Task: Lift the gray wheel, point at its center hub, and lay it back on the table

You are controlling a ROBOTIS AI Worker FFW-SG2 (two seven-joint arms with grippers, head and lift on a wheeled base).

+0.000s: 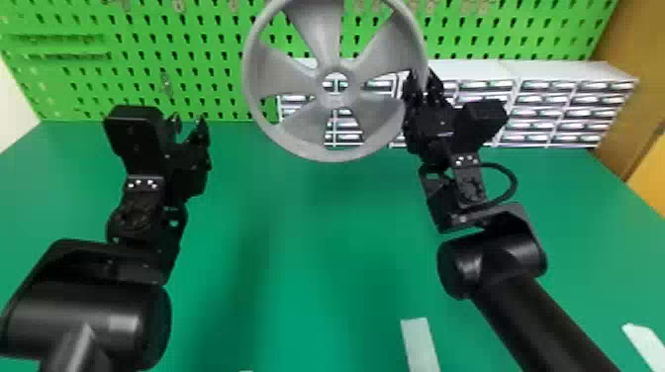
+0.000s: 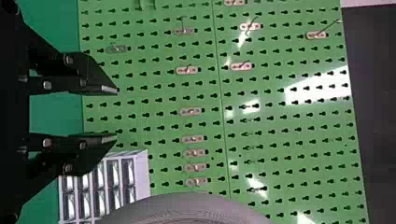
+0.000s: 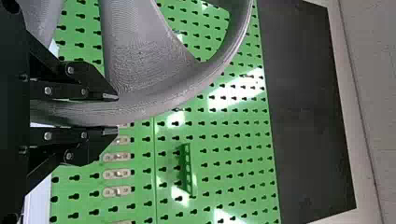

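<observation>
At the head view's upper middle, the gray wheel (image 1: 324, 54) hangs above the surface (image 1: 307, 237), clamped in my right gripper (image 1: 422, 81): lifted, I judge. My left gripper (image 1: 188, 122), at frame left, gapes empty; pointing at the center hub (image 1: 350, 88) and laying down likely remain.

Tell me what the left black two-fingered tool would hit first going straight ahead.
Probably the upright green pegboard: the left tool points towards it, with nothing visible between, though its distance is hard to judge.
</observation>
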